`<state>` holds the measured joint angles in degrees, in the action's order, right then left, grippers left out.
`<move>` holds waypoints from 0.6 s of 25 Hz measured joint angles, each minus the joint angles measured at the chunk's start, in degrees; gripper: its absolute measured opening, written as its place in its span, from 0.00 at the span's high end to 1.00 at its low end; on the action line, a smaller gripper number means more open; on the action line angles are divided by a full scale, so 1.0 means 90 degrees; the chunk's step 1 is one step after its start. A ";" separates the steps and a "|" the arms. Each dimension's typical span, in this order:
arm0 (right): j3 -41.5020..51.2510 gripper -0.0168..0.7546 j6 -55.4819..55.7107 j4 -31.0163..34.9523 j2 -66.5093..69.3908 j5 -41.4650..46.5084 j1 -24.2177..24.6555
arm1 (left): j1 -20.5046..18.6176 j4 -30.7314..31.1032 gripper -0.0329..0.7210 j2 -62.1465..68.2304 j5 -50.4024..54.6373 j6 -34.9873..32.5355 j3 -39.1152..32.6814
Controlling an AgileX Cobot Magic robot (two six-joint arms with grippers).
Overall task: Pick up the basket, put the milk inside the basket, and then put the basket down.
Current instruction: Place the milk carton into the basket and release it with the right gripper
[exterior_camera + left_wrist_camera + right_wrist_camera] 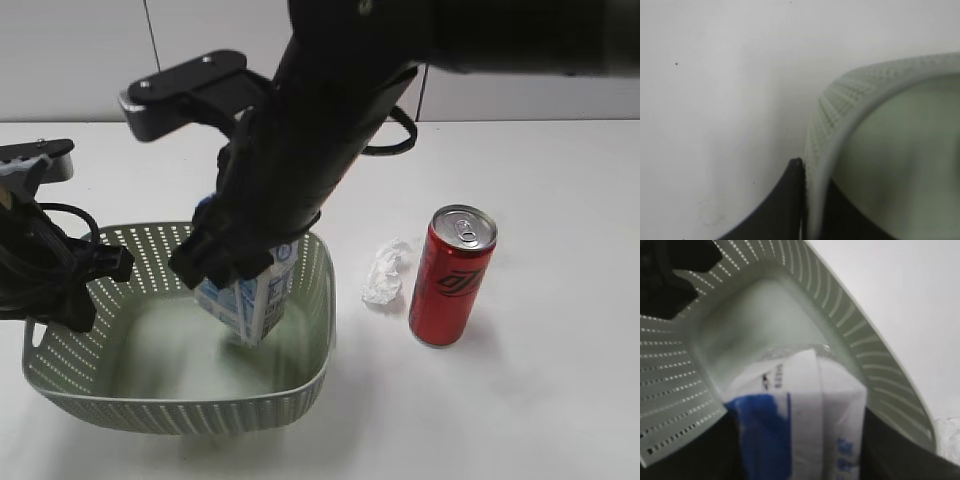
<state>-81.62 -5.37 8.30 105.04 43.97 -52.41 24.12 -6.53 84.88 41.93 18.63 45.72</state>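
White table (560, 400), pale wall panels behind. Sage-green basket (300, 395) sits at the front left of it, tilted slightly; can't tell whether its base is off the table or resting on it.

Left gripper (85, 290) is at the basket's left rim. Left wrist view shows the rim wall (822, 150) running between the two dark jaws, so I read them as pinching the rim, which would steady the basket as a target for the other arm.

Right gripper (225, 265) reaches across the middle and down into the basket, jaws clamped on the milk carton (255, 300). Right wrist view has the carton (805, 405) squeezed between dark jaws on both sides. It hangs tilted, with its lower corner close to the basket floor (765, 315); contact not clear.

My read: insertion nearly done, release and set-down remain.

Clearances:
- Carton sits toward the right-rear half of the basket, near the far wall (315, 255). Free floor lies left and front.
- Right arm fills most of the opening above, so straight up looks like the clean exit.
- Red soda can (452, 275) and crumpled white tissue (387, 272) stand right of the basket, apart from it. A sideways swing on retreat could clip the can.
- Carton may tip onto its side when released, given the tilt.
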 joint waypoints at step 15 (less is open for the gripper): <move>-0.0013 0.40 -0.0421 0.0335 0.0582 -0.0058 0.0000 | 0.0000 -0.0001 0.95 0.0000 -0.0114 0.0000 -0.0015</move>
<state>-81.73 -9.16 11.32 110.28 43.45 -52.41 24.12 -6.54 84.88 40.90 18.63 45.58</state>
